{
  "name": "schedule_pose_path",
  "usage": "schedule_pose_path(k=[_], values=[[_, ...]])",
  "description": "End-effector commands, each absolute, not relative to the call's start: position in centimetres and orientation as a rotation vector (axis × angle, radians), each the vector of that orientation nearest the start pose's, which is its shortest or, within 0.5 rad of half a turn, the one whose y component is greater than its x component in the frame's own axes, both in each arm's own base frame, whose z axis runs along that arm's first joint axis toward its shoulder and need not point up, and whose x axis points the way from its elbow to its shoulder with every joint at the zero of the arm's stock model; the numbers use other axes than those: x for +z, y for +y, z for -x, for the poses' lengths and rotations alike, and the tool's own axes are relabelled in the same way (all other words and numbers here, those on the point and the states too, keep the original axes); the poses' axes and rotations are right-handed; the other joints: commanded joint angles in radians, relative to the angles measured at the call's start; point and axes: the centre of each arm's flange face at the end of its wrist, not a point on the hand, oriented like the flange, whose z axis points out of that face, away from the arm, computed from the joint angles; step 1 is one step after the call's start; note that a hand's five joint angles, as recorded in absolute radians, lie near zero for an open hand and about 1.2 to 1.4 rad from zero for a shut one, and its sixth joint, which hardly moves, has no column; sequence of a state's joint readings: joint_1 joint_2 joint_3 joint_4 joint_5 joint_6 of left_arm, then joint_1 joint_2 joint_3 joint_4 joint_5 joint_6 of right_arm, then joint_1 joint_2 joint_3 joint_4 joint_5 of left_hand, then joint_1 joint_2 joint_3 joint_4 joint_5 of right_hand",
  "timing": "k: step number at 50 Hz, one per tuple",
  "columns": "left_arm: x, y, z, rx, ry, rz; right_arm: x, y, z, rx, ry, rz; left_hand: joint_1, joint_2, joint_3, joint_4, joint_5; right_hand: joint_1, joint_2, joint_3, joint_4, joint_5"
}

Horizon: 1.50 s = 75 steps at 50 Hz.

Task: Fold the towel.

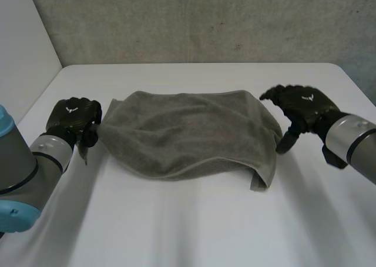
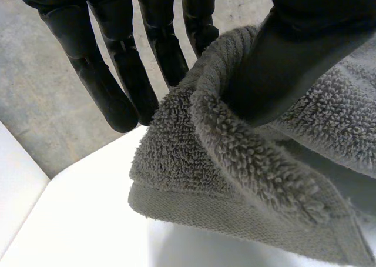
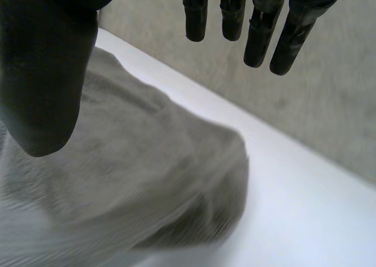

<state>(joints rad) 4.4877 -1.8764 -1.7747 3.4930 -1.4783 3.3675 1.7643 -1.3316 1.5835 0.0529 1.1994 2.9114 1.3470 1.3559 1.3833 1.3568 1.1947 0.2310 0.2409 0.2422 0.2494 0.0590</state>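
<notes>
Clearly, the left hand [image 1: 73,117] fingers [image 2: 166,48] pinch the towel [image 1: 188,132] at its corner.

Left hand [image 1: 73,117] low at left, thumb seemingly pinching towel [image 1: 188,132] corner against straight fingers. Right hand [image 1: 302,105] spread, fingers relaxed, holding nothing.

We find no word, letter or number that can be read. The only signs are 2 small marks in the head view: a white emblem [image 1: 71,108] on the back of the left robot hand [image 1: 75,121], and a second white emblem [image 1: 307,96] on the back of the right robot hand [image 1: 296,109]. Each is a spread, wing-like shape that dips to a point in its middle, white on the black shell. The towel [image 1: 188,132] and the table [image 1: 188,232] carry no print that we can read.
</notes>
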Motion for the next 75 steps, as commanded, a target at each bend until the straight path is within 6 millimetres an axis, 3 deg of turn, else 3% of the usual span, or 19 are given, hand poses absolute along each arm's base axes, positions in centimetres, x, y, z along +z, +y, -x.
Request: schedule_pose_path(k=[1, 9, 16, 18, 23, 37, 44, 46, 48, 49, 50, 59, 60, 61, 62, 63, 64, 71, 75], values=[[17.6, -29.4, 21.2, -2.067, 2.382, -0.642, 20.2, -25.8, -22.1, -1.573, 2.274, 0.668, 0.049, 0.04, 0.013, 0.039, 0.027, -0.056, -0.066, -0.068, -0.075, -0.059], [17.5, -29.6, 20.8, -2.06, 2.386, -0.623, 17.2, -24.4, -23.3, -1.603, 2.219, 0.716, 0.049, 0.04, 0.013, 0.039, 0.027, 0.097, 0.088, 0.086, 0.079, 0.095], [17.2, -29.4, 20.8, -2.054, 2.417, -0.601, 13.9, -24.5, -24.8, -1.517, 2.273, 0.759, 0.049, 0.04, 0.013, 0.039, 0.027, 0.203, 0.193, 0.192, 0.185, 0.201], [17.0, -29.3, 20.9, -2.051, 2.427, -0.599, 13.5, -25.3, -24.9, -1.529, 2.306, 0.745, 0.049, 0.04, 0.013, 0.039, 0.027, 0.367, 0.357, 0.356, 0.348, 0.364], [16.8, -29.2, 20.7, -2.044, 2.431, -0.593, 13.1, -25.9, -24.6, -1.541, 2.333, 0.71, 0.049, 0.04, 0.013, 0.039, 0.027, 0.555, 0.545, 0.544, 0.537, 0.553], [16.9, -29.4, 20.6, -2.049, 2.428, -0.583, 14.1, -27.2, -23.2, -1.781, 2.382, 0.593, 0.049, 0.04, 0.013, 0.039, 0.027, 0.474, 0.464, 0.462, 0.455, 0.471], [16.5, -29.0, 20.5, -2.028, 2.445, -0.589, 14.6, -27.4, -23.4, -1.836, 2.359, 0.644, 0.049, 0.04, 0.013, 0.039, 0.027, 0.462, 0.452, 0.45, 0.443, 0.459], [16.4, -28.9, 20.5, -2.024, 2.447, -0.588, 14.6, -27.3, -23.4, -1.84, 2.355, 0.678, 0.049, 0.04, 0.013, 0.039, 0.027, 0.515, 0.505, 0.503, 0.496, 0.512], [16.3, -28.8, 20.5, -2.021, 2.451, -0.59, 14.6, -27.3, -23.5, -1.848, 2.345, 0.739, 0.049, 0.04, 0.013, 0.039, 0.027, 0.932, 0.922, 0.921, 0.913, 0.929], [16.3, -28.8, 20.5, -2.018, 2.451, -0.592, 14.6, -27.3, -23.5, -1.848, 2.345, 0.74, 0.049, 0.04, 0.013, 0.039, 0.027, 0.934, 0.924, 0.923, 0.916, 0.932], [16.3, -28.7, 20.4, -2.016, 2.453, -0.592, 14.5, -27.3, -23.6, -1.844, 2.338, 0.761, 0.049, 0.04, 0.013, 0.039, 0.027, 1.161, 1.151, 1.15, 1.143, 1.159], [16.2, -28.6, 20.4, -2.011, 2.452, -0.598, 14.7, -27.2, -24.0, -1.822, 2.285, 0.798, 0.049, 0.04, 0.013, 0.039, 0.027, 1.165, 1.155, 1.154, 1.147, 1.163], [16.1, -28.6, 20.4, -2.008, 2.456, -0.6, 14.7, -27.2, -24.0, -1.822, 2.285, 0.798, 0.029, 0.02, -0.007, 0.019, 0.007, 1.165, 1.155, 1.154, 1.147, 1.163], [16.0, -28.6, 20.4, -2.004, 2.459, -0.598, 14.8, -27.3, -24.0, -1.825, 2.28, 0.801, -0.36, -0.369, -0.397, -0.37, -0.383, 1.165, 1.155, 1.154, 1.147, 1.163], [16.0, -28.6, 20.4, -2.004, 2.459, -0.598, 14.8, -27.3, -24.0, -1.825, 2.28, 0.802, -0.364, -0.373, -0.401, -0.374, -0.386, 1.165, 1.155, 1.154, 1.147, 1.163], [16.0, -28.6, 20.4, -2.002, 2.455, -0.605, 14.9, -27.4, -24.1, -1.83, 2.276, 0.799, -0.789, -0.798, -0.825, -0.798, -0.811, 1.165, 1.155, 1.154, 1.147, 1.163], [16.1, -28.5, 20.5, -2.004, 2.451, -0.611, 15.2, -27.7, -24.0, -1.844, 2.27, 0.792, -1.034, -1.043, -1.07, -1.044, -1.056, 1.165, 1.155, 1.154, 1.147, 1.163], [16.9, -28.6, 20.9, -2.109, 2.375, -0.631, 14.6, -29.9, -23.8, -1.854, 2.298, 0.754, -1.075, -1.084, -1.111, -1.085, -1.097, 1.165, 1.155, 1.154, 1.147, 1.163], [17.3, -28.3, 21.0, -2.171, 2.34, -0.673, 13.9, -31.7, -22.6, -1.852, 2.35, 0.66, -1.066, -1.075, -1.102, -1.076, -1.088, 1.165, 1.155, 1.154, 1.147, 1.163]])
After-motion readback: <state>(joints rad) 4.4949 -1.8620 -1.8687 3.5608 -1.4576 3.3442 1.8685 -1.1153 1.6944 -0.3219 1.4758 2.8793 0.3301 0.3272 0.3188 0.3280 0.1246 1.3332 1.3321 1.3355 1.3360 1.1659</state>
